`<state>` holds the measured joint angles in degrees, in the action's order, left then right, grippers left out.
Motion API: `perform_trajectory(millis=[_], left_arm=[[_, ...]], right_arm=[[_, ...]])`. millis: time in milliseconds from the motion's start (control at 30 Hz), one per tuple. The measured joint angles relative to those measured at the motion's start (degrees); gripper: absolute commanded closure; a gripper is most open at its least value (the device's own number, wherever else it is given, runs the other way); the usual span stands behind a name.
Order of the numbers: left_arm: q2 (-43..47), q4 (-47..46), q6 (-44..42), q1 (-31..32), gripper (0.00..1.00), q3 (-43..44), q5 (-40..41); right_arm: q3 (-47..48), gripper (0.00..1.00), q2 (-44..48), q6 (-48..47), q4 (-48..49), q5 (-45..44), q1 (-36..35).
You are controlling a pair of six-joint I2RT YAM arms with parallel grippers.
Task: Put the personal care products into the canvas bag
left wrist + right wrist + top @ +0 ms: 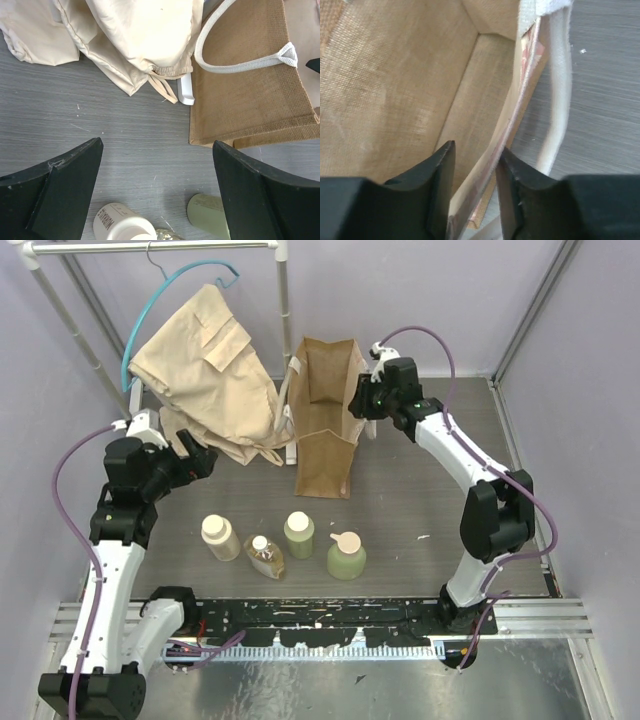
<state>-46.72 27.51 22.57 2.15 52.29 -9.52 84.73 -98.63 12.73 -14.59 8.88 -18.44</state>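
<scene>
The canvas bag (327, 430) stands open at the table's middle back, whitish handles hanging. My right gripper (362, 400) is at its right top edge; in the right wrist view the jaws (475, 147) straddle the bag's rim (520, 115), nearly closed on it, with the bag's inside (395, 75) to the left. In a row near the front stand the cream bottle (221, 537), the amber white-capped bottle (265, 558), the green cylinder (299, 534) and the rounder green bottle (346, 556). My left gripper (197, 460) is open and empty, above the table behind the cream bottle (122, 225) and green cylinder (207, 212).
A beige folded garment (205, 370) hangs from a blue hanger on a white rack (285, 300) at the back left, draping onto the table beside the bag. The rack's white foot (185, 90) lies against the bag's left side. A black rail (320, 615) runs along the near edge.
</scene>
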Motion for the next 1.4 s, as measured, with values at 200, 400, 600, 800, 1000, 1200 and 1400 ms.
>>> perform_trajectory(millis=[200,400,600,800,1000,1200,1400], left_arm=[[0.1,-0.6,0.0,0.0,0.02,-1.1,-0.1],[0.2,-1.4,0.1,0.0,0.02,-2.9,-0.7],[0.1,-2.4,0.8,0.0,0.02,-4.5,-2.1],[-1.1,-3.8,1.9,0.5,0.02,-4.7,-4.4],[-1.5,-5.0,2.7,4.9,0.02,-4.7,-4.6],[-4.5,-7.3,3.9,16.1,0.02,-4.0,-3.2],[-12.6,-8.1,3.8,30.6,0.02,5.7,0.4]], right_arm=[[2.3,0.99,-0.7,-1.2,-4.2,-3.0,-2.6],[-2.5,0.99,5.9,-1.8,-7.7,-8.4,-4.7],[-14.6,0.99,21.9,0.6,-10.4,-13.6,-9.4],[-22.4,0.97,29.5,3.8,-10.2,-16.4,-14.9],[-24.6,0.29,29.9,5.5,-9.9,-21.1,-15.0],[-24.6,0.00,32.2,4.4,-11.4,-26.6,-15.0],[-24.1,0.00,38.6,2.8,-11.7,-31.4,-15.0]])
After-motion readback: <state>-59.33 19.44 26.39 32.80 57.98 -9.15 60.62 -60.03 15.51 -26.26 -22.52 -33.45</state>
